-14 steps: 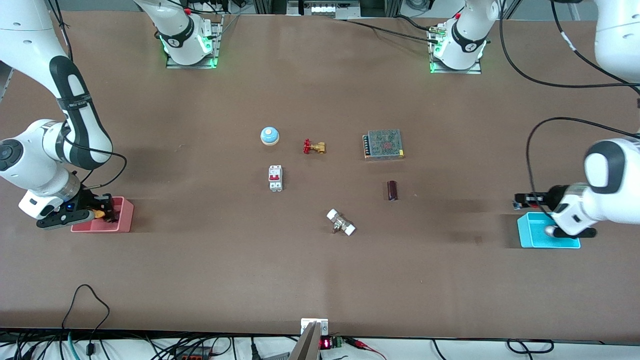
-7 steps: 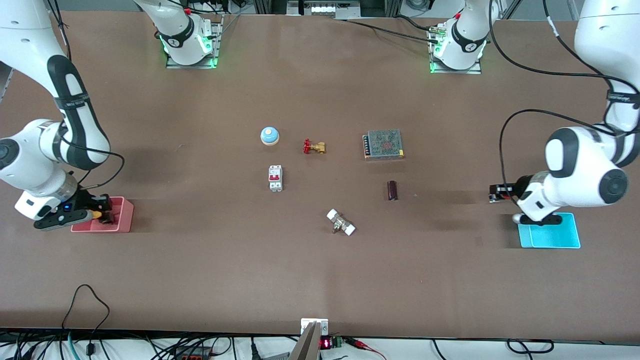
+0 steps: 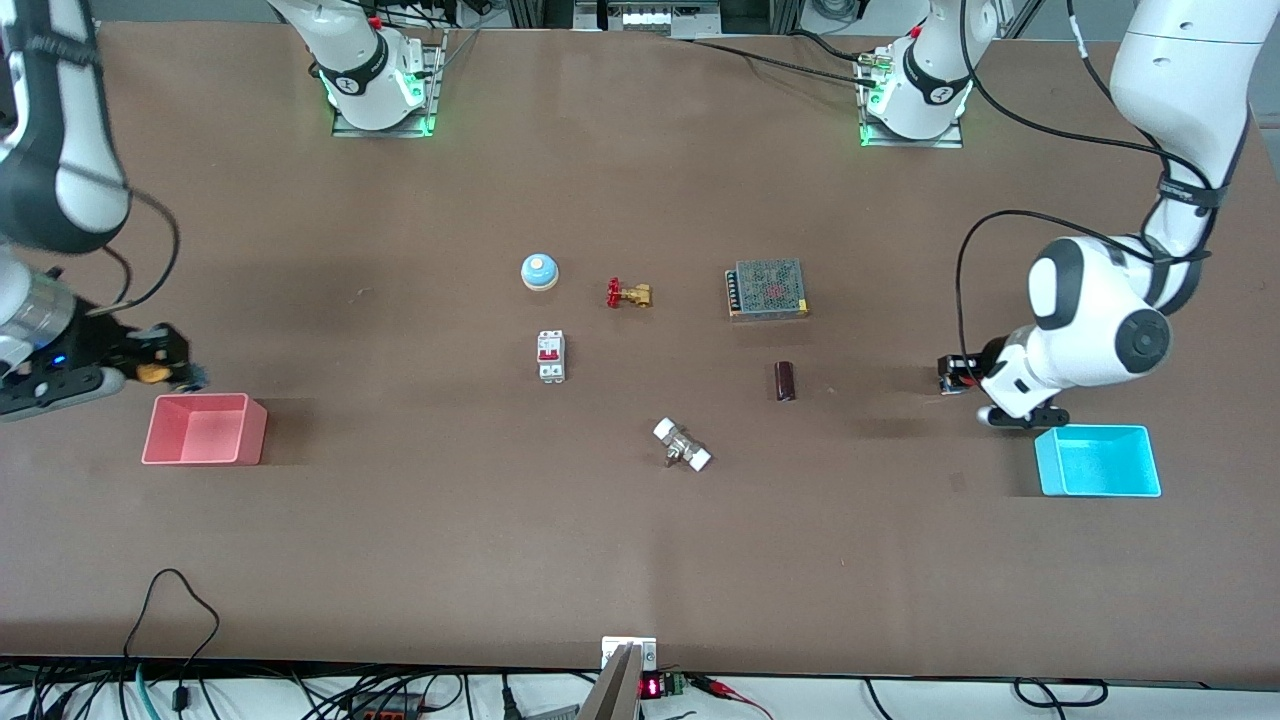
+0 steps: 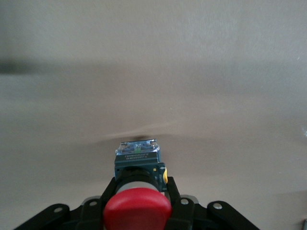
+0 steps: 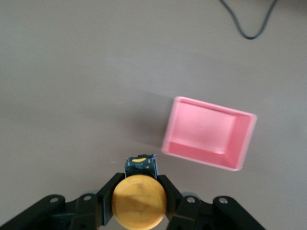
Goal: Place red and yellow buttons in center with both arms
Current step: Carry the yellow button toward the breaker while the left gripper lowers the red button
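Note:
My left gripper (image 3: 955, 376) is shut on the red button (image 3: 947, 372) and holds it over bare brown table beside the blue bin (image 3: 1098, 462), on the side toward the table's middle. In the left wrist view the red cap (image 4: 137, 209) sits between the black fingers (image 4: 171, 190), over bare table. My right gripper (image 3: 150, 372) is shut on the yellow button (image 3: 153, 373) and holds it above the table next to the pink bin (image 3: 205, 430). In the right wrist view the orange-yellow cap (image 5: 139, 201) fills the jaws, with the pink bin (image 5: 208, 139) empty below.
Around the table's middle lie a blue dome bell (image 3: 539, 271), a red-handled brass valve (image 3: 628, 294), a mesh-topped power supply (image 3: 767, 288), a white breaker (image 3: 551, 356), a dark cylinder (image 3: 785, 380) and a white-capped fitting (image 3: 682, 445). Both bins look empty.
My right gripper has risen out of the pink bin with the yellow button. My left gripper has moved from over the blue bin toward the table's middle with the red button.

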Robot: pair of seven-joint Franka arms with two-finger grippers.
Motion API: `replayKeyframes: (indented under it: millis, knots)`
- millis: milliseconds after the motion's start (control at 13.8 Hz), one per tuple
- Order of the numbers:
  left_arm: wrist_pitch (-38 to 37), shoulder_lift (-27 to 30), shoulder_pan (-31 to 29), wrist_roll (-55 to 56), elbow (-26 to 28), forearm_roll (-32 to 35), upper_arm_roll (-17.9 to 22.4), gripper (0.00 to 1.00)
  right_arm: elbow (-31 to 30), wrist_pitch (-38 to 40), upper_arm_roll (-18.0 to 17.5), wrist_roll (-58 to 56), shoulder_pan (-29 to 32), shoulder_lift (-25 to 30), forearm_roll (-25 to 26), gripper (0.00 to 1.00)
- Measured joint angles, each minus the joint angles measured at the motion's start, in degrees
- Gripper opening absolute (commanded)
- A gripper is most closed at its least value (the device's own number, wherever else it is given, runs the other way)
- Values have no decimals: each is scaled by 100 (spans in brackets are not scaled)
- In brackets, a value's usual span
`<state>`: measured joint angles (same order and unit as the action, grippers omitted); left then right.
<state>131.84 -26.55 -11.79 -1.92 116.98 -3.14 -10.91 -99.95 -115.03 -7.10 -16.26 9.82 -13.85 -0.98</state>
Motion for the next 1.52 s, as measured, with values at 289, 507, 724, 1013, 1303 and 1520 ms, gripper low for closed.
replayKeyframes:
  millis: [289, 507, 724, 1013, 1303, 1520]
  knots:
    - [268, 72, -10, 54, 309, 0, -14, 59, -686, -1252, -355, 1966, -961, -255, 151, 30]
    - [347, 76, -14, 63, 348, -1, -14, 100, -1114, -2191, -358, 2846, -1343, -689, 796, 30]
    - [370, 183, -15, 70, 337, -1, -15, 100, -1130, -2377, -357, 3216, -1452, -994, 1049, 30]
    - [50, 581, -17, 81, 63, -2, -16, 100, -1131, -2702, -351, 3235, -1470, -1292, 1163, 31]
    - [-930, 768, -20, 92, -734, -2, -17, 100, -1130, -3018, -338, 3238, -1470, -1548, 1235, 32]
    - [-1705, 879, -49, 93, -1420, -2, -15, 100, -1129, -3056, -336, 3239, -1470, -1575, 1236, 37]
